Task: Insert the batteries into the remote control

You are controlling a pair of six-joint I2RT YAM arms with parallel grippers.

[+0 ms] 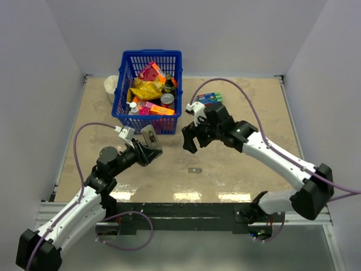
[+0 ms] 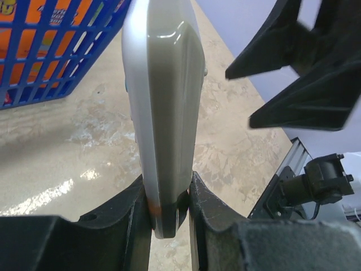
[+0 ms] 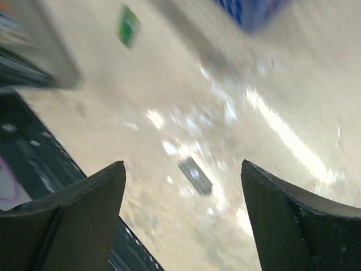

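The left gripper (image 2: 167, 189) is clamped on the remote control (image 2: 166, 107), its two black fingers (image 2: 131, 212) pressed against the flat sides of the lower end. The grey bar stands up out of the jaws, edge-on to the wrist camera. In the top view the remote is held in the air above the table (image 1: 254, 113), just in front of the near right corner of the blue basket (image 1: 148, 90). The right gripper (image 3: 183, 165) has its fingers spread wide with nothing between them. It hangs over the table just to the right of the remote, close to it but not touching. From the left wrist its dark fingers show at the upper right, with a clear gap between them and the remote. Through the right gripper's spread jaws a small grey rectangular piece (image 3: 196, 175) is seen lying flat on the tabletop; in the top view it lies alone in front of and between the two grippers. The right wrist picture is blurred, so finer detail there cannot be told. The basket is packed with bright packets and bottles. A blue-green box (image 1: 210, 99) lies on the table behind the right gripper, to the right of the basket, and a whitish lump (image 1: 111, 86) sits against the basket's far left side.
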